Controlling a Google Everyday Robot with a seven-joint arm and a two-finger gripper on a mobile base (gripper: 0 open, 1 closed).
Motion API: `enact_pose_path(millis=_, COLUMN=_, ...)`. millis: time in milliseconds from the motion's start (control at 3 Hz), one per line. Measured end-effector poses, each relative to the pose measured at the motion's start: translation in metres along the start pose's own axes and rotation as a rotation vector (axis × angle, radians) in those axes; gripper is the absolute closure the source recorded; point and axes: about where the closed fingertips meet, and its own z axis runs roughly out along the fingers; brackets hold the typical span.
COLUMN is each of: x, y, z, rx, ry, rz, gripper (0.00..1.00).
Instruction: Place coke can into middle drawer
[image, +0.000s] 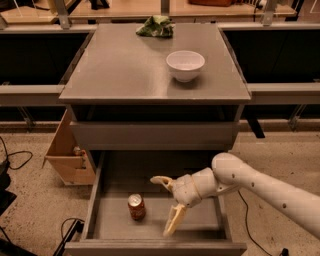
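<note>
The coke can (136, 207), red-orange with a silver top, stands upright on the grey floor of the open middle drawer (205, 218), left of centre. My gripper (164, 206) hangs over the drawer just to the right of the can, apart from it. Its two pale fingers are spread wide, one pointing left at the top (161, 180) and one pointing down (172, 222). It holds nothing. The white arm reaches in from the lower right.
A white bowl (185, 65) and a crumpled green bag (156, 26) sit on the cabinet top (125, 65). A cardboard box (67, 155) stands on the floor left of the cabinet. Cables lie at the lower left. The shallower drawer above is shut.
</note>
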Motion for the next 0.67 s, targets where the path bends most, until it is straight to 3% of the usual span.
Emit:
enact_pose_path(millis=333, x=-0.033, y=0.016, z=-0.038, rx=-0.058, ry=0.185, rz=-0.015, gripper=0.0)
enact_pose_path(millis=667, x=-0.069, y=0.027, z=-0.09, rx=-0.032, ry=0.361, rz=-0.002, gripper=0.0)
